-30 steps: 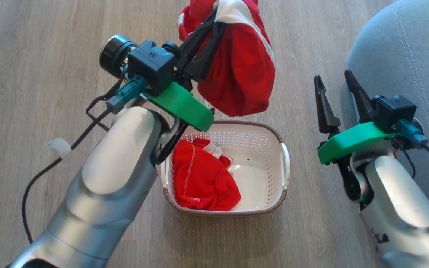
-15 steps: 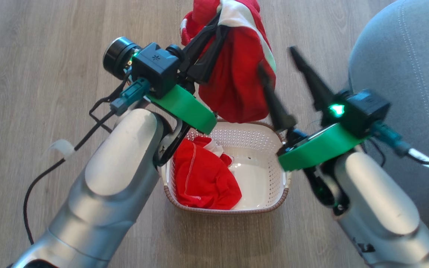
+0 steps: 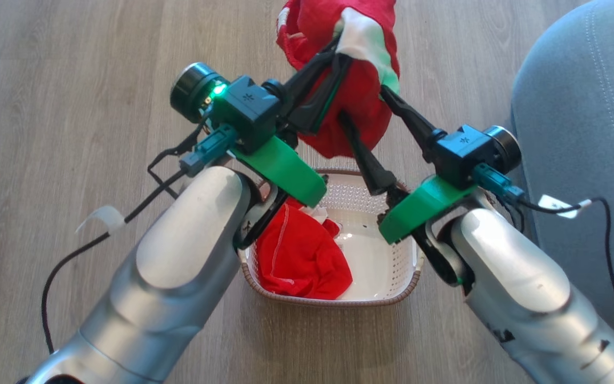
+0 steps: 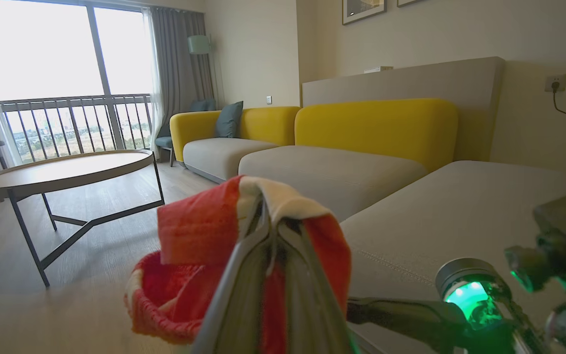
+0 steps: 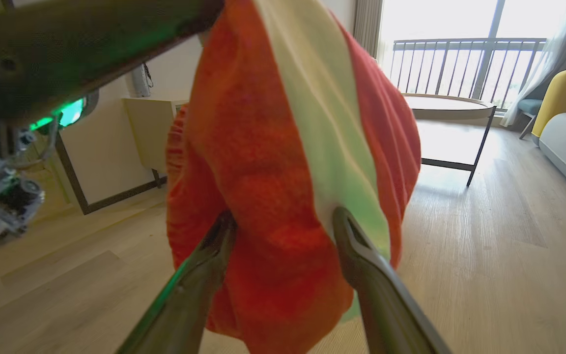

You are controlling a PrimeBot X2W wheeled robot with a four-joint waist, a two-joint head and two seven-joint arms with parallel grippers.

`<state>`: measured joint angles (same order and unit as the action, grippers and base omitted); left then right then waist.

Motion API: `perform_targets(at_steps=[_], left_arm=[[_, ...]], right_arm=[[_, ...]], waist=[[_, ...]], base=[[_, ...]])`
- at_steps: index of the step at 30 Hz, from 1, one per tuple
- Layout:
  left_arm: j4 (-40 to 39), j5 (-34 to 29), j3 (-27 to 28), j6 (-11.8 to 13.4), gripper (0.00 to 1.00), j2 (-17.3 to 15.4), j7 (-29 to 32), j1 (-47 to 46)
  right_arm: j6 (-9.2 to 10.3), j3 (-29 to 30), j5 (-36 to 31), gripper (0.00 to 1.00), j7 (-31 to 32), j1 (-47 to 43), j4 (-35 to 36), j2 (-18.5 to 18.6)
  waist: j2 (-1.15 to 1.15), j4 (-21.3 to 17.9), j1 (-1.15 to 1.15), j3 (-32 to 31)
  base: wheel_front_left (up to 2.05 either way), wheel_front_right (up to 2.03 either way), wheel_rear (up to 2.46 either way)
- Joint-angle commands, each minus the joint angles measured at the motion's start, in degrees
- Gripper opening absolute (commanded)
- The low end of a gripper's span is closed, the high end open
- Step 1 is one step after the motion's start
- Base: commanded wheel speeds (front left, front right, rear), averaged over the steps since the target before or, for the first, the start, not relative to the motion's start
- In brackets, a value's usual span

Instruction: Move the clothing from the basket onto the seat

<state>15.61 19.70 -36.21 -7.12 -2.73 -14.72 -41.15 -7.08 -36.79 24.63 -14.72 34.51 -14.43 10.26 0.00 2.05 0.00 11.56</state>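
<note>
Left gripper (image 3: 334, 56) is pinched tight on the top fold of the striped garment (image 3: 360, 85), hanging it over the 12 o'clock edge of the basket (image 3: 339, 301). Right gripper (image 3: 364, 104) is spread wide, straddling the lower bulk of the cloth. We read this as mid-transfer: next we close right for support or swing to the seat (image 3: 579, 106) at 3 o'clock. The second garment (image 3: 296, 256) lies in the basket's 9 o'clock half, and the right arm sits between cloth and seat.
</note>
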Motion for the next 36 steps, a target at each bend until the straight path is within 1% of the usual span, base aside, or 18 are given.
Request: perform_targets(at_steps=[1, 7, 12, 13, 14, 15, 16, 25, 26, 27, 28, 32, 36], left_arm=[[-2.37, 0.39, 1.72, -0.36, 0.0, -0.25, -0.28, -1.47], [-3.12, 1.07, -0.23, -0.36, 0.0, -0.19, -0.28, -1.1], [-3.66, 1.82, -1.56, -0.36, 0.0, -0.17, -0.28, -0.81], [-3.77, 1.98, -1.76, -0.36, 0.0, -0.16, -0.28, -0.72], [-3.84, 2.16, -1.94, -0.36, 0.0, -0.16, -0.28, -0.6], [-3.83, 2.3, -2.08, -0.36, 0.0, -0.16, -0.28, -0.49], [-3.8, 2.4, -2.16, -0.36, 0.0, -0.16, -0.28, -0.39], [-3.19, 1.73, -1.26, -0.36, 0.0, -0.15, -0.28, 0.37], [-3.16, 1.57, -1.12, -0.36, 0.25, -0.15, -0.28, 0.46], [-3.08, 1.41, -1.05, -0.36, 0.66, -0.15, -0.28, 0.54], [-2.9, 1.21, -1.05, -0.36, 1.0, -0.15, -0.28, 0.61], [-1.46, 1.02, -1.54, -0.36, 1.0, -0.16, -0.28, 0.93], [1.38, 1.77, -3.47, -0.36, 1.0, -1.2, -0.28, 0.92]], right_arm=[[-0.41, 0.19, -0.46, 1.0, -0.28, 1.56, 1.09, -1.53], [-0.41, 0.34, -2.3, 1.0, -0.28, 3.65, -3.99, -3.56], [-0.41, 0.28, -2.58, 1.0, -0.28, 5.24, -7.59, -4.74], [-0.41, 0.31, -2.6, 0.75, -0.28, 5.46, -7.96, -4.92], [-0.41, 0.38, -2.59, 0.42, -0.28, 5.65, -8.21, -5.05], [-0.41, 0.46, -2.57, 0.12, -0.28, 5.8, -8.25, -5.16], [-0.41, 0.52, -2.58, 0.0, -0.28, 5.9, -8.23, -5.22], [-0.41, 2.06, -2.27, 0.0, -0.28, 4.18, -5.65, -4.35], [-0.41, 2.4, -2.28, 0.0, -0.28, 3.83, -5.33, -4.23], [-0.41, 2.77, -2.31, 0.0, -0.28, 3.49, -4.99, -4.12], [-0.41, 3.18, -2.33, 0.0, -0.28, 3.1, -4.59, -4.03], [-0.41, 5.16, -2.49, 0.0, -0.28, 1.29, -2.78, -3.66], [-0.41, 8.5, -2.87, 0.0, -0.28, -1.24, -0.05, -3.06]], waist=[[0.0, 0.16, 0.0, -0.01], [0.0, 1.05, 0.0, -0.12], [0.0, 1.7, 0.0, -0.16], [0.0, 1.81, 0.0, -0.13], [0.0, 1.9, 0.0, -0.09], [0.0, 1.99, 0.0, -0.02], [0.0, 2.05, 0.0, 0.05], [0.0, 1.62, 0.0, 0.87], [0.0, 1.49, 0.0, 0.95], [0.0, 1.35, 0.0, 1.01], [0.0, 1.19, 0.0, 1.06], [0.0, 0.51, 0.0, 1.12], [0.0, -0.6, 0.0, 1.0]], base=[[0.0, 0.0, 0.0], [0.0, 0.0, 0.0], [0.0, 0.0, 0.0], [0.0, 0.0, 0.0], [0.0, 0.0, 0.0], [0.0, 0.0, 0.0], [0.0, 0.0, 0.0], [0.0, 0.0, 0.0], [0.0, 0.0, 0.0], [0.0, 0.0, 0.0], [0.0, 0.0, 0.0], [0.0, 0.0, 0.0], [0.0, 0.0, 0.0]])
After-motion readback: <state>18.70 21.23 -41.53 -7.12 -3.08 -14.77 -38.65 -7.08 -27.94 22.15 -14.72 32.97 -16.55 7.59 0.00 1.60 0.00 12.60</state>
